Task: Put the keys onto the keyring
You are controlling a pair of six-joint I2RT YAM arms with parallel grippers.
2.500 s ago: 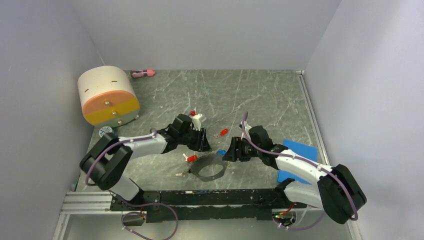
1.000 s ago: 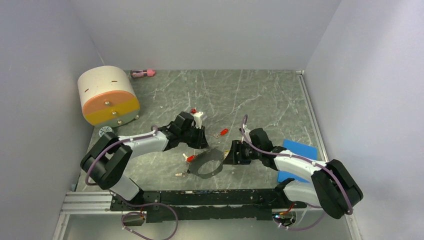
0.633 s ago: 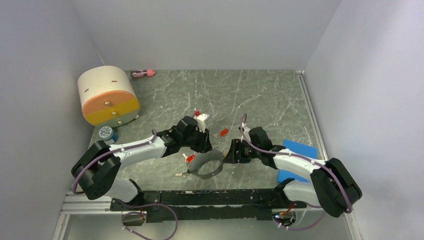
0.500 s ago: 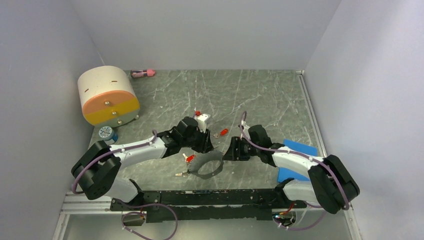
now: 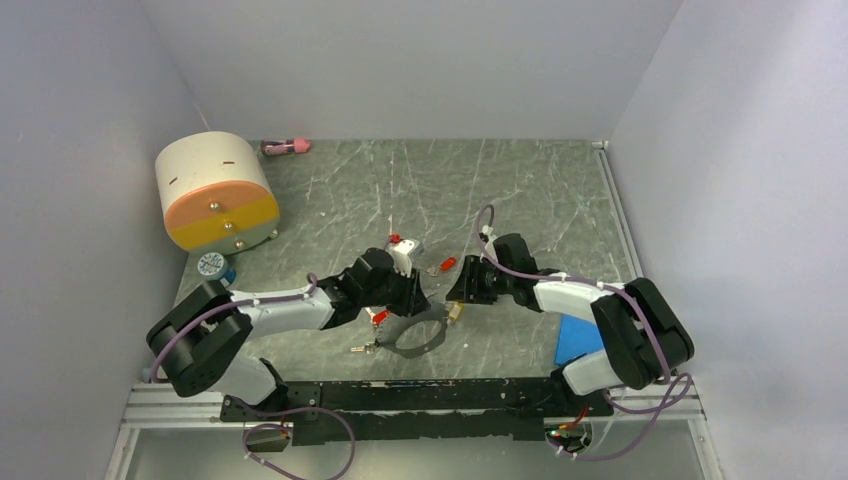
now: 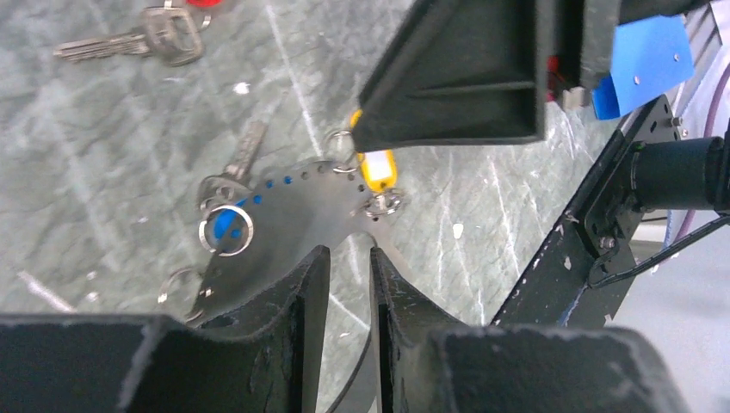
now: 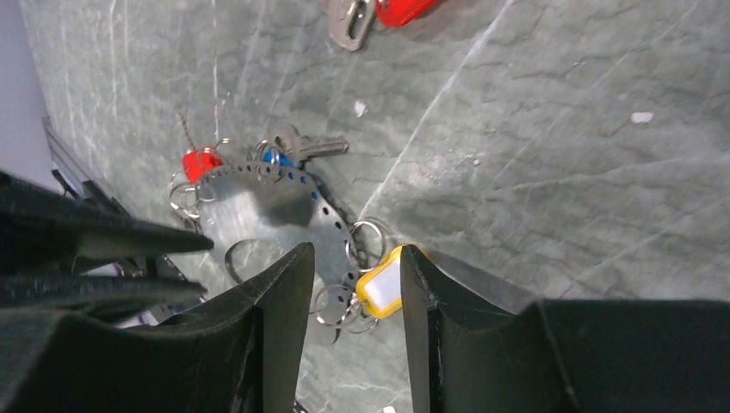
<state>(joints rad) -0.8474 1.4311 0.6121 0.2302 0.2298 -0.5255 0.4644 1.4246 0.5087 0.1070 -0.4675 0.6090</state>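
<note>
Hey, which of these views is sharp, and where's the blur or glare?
Top external: evenly lit, sharp throughout. Left wrist: keyring crisp, left claw dark and soft up close. Right wrist: table veins crisp, no harsh glare, right claw blurred in the foreground.

Tight room at the keyring (image 5: 415,336)
Left gripper (image 5: 420,304) and right gripper (image 5: 454,297) flank it, tips close together; loose keys (image 5: 447,264) lie beside; bare table (image 5: 520,190) stretches behind.

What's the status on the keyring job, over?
Right gripper open over the yellow tag. Left gripper narrow at the keyring edge, grip unclear. One red-headed key loose beyond; nothing in the way.
</note>
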